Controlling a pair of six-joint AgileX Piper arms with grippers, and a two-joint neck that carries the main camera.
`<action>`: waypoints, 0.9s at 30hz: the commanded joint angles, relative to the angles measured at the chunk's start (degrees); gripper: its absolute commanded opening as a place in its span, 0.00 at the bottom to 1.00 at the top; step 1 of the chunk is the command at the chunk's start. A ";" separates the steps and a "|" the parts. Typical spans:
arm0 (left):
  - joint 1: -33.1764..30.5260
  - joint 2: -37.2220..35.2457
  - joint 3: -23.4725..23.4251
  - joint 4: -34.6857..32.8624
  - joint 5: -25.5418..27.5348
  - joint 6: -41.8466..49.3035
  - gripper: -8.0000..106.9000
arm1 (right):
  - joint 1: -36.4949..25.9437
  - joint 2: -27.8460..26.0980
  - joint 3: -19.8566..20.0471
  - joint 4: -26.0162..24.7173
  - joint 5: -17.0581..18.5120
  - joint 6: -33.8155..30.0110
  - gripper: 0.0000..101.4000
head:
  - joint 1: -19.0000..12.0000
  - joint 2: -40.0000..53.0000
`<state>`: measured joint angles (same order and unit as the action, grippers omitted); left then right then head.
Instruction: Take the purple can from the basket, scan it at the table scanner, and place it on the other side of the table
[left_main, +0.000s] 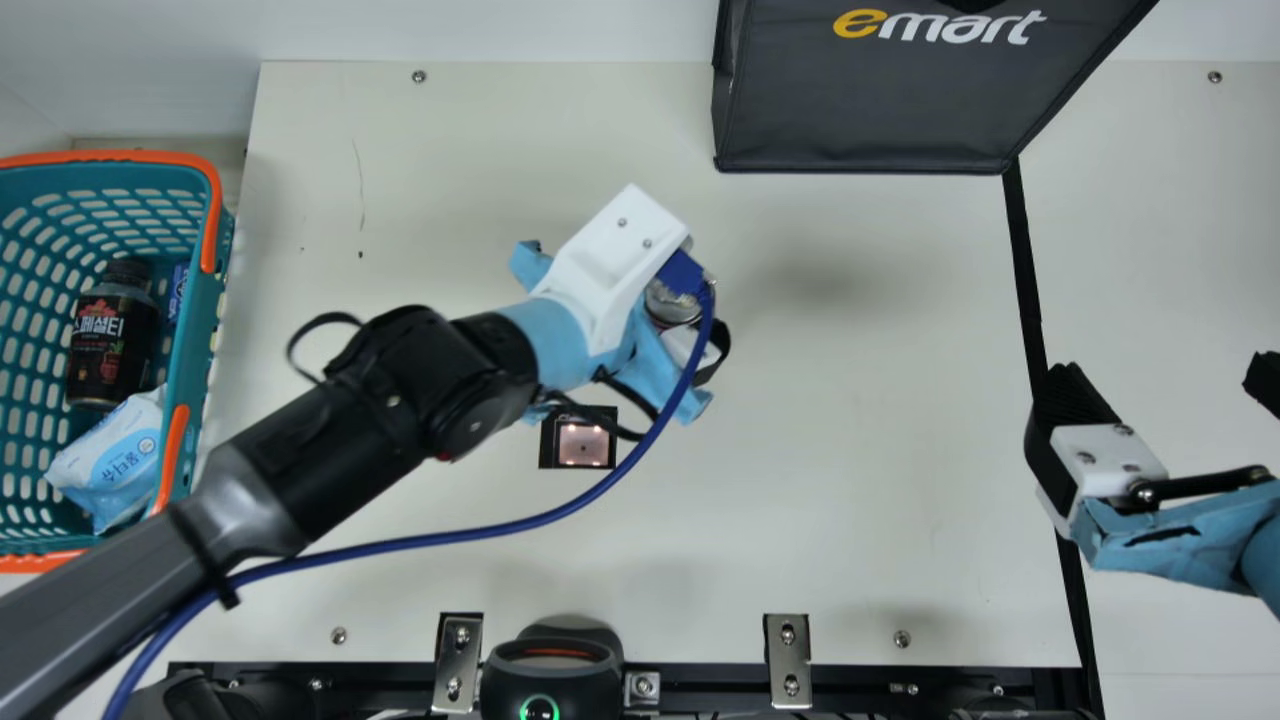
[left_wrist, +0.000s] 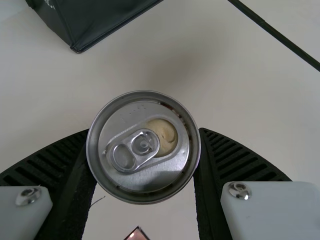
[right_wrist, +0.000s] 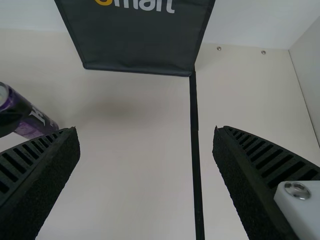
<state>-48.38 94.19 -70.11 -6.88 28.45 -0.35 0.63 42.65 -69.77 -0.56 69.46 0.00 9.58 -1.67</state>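
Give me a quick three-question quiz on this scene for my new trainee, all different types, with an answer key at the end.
1. True or false: the purple can is between the fingers of the left gripper.
2. What shares the basket with the white-and-blue pack?
A) the grey bag
B) the dark bottle
C) the table scanner
3. Fill in: the fingers of the right gripper stand ____.
Key: 1 true; 2 B; 3 apart
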 joint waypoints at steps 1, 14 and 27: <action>-0.30 2.24 -1.87 0.36 0.42 -1.45 0.00 | 0.00 0.00 0.00 0.00 0.00 0.00 0.94 | -1.66 0.09; -1.21 8.14 -6.92 2.21 3.29 -4.01 0.09 | 0.00 0.00 0.00 0.00 0.00 0.00 0.94 | -1.66 0.09; -1.14 8.79 -7.78 1.96 3.99 -4.66 0.47 | 0.00 0.00 0.00 0.00 0.00 0.00 0.94 | -1.66 0.09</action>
<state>-49.53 102.97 -77.83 -4.81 32.38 -4.93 0.63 42.65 -69.77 -0.56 69.46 0.00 9.58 -1.67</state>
